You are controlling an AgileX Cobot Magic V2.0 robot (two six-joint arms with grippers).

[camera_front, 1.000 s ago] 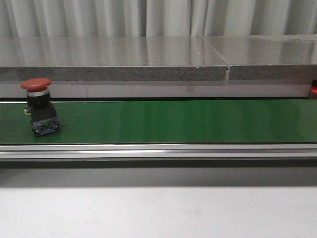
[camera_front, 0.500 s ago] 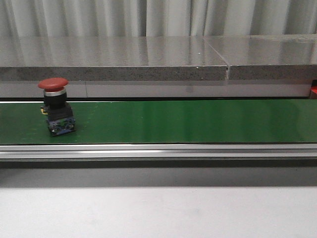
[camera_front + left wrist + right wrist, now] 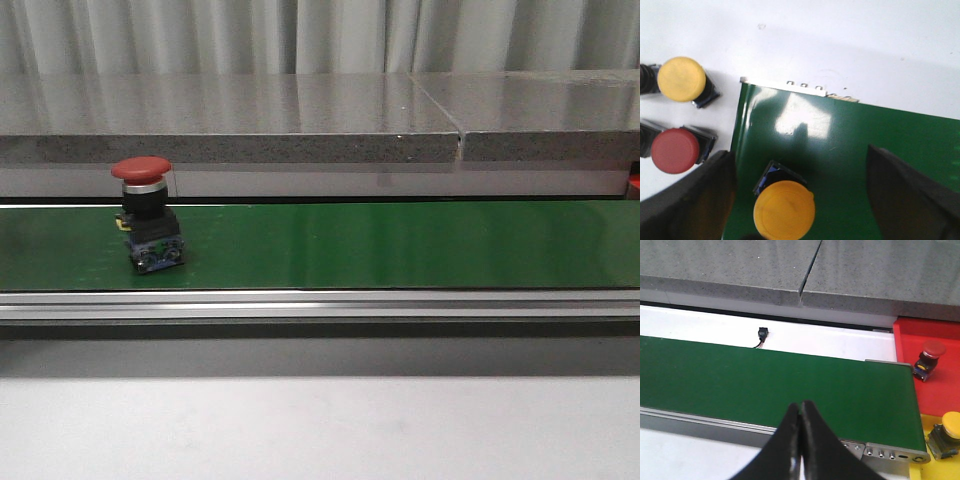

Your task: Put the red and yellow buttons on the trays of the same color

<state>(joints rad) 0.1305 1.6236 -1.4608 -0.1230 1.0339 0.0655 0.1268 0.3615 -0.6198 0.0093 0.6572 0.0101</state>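
A red button [image 3: 145,215] with a black base stands upright on the green belt [image 3: 400,245], left of centre. In the left wrist view my left gripper [image 3: 799,151] is open over the belt's end, its fingers [image 3: 695,200] wide on either side of a yellow button [image 3: 784,210] and touching nothing. In the right wrist view my right gripper [image 3: 801,407] is shut and empty above the belt's near rail. Beyond the belt's end, the red tray [image 3: 920,395] holds a red button [image 3: 931,353], and the yellow tray [image 3: 925,470] holds a yellow button [image 3: 951,426].
Off the belt's end, on the white table, a yellow button [image 3: 681,79] and a red button [image 3: 675,150] lie beside my left gripper. A grey stone ledge [image 3: 230,125] runs behind the belt. A small black connector [image 3: 761,335] lies on the white strip.
The red button has travelled to the right along the belt in the front view. Nothing else there has moved.
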